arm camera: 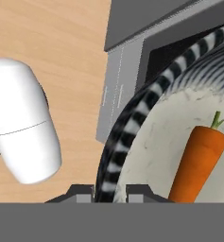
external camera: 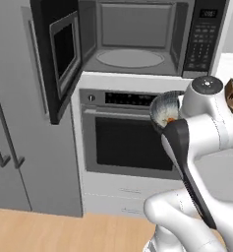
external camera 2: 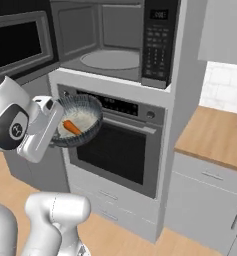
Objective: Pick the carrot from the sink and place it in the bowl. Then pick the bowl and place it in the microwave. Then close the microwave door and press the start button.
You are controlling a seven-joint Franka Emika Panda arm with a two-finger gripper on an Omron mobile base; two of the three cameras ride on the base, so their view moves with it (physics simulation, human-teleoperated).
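Observation:
My gripper (arm camera: 109, 189) is shut on the near rim of the pale, streaked bowl (arm camera: 146, 137), holding it in the air. The orange carrot (arm camera: 198, 158) lies inside the bowl. In the right base view the bowl (external camera 2: 82, 117) with the carrot (external camera 2: 71, 127) hangs in front of the wall oven, below and left of the microwave (external camera 2: 115, 40). The left base view shows the bowl (external camera: 164, 112) partly behind my arm. The microwave (external camera: 132, 34) stands open with a bare glass turntable (external camera: 130, 58); its door (external camera: 59, 54) swings out to the left. The sink is out of view.
A wall oven (external camera: 128, 140) with a horizontal handle sits right under the microwave. The keypad strip (external camera: 204, 39) runs down the microwave's right side. Tall grey doors (external camera: 14, 123) stand on the left, and a wooden counter (external camera 2: 215, 135) on the right.

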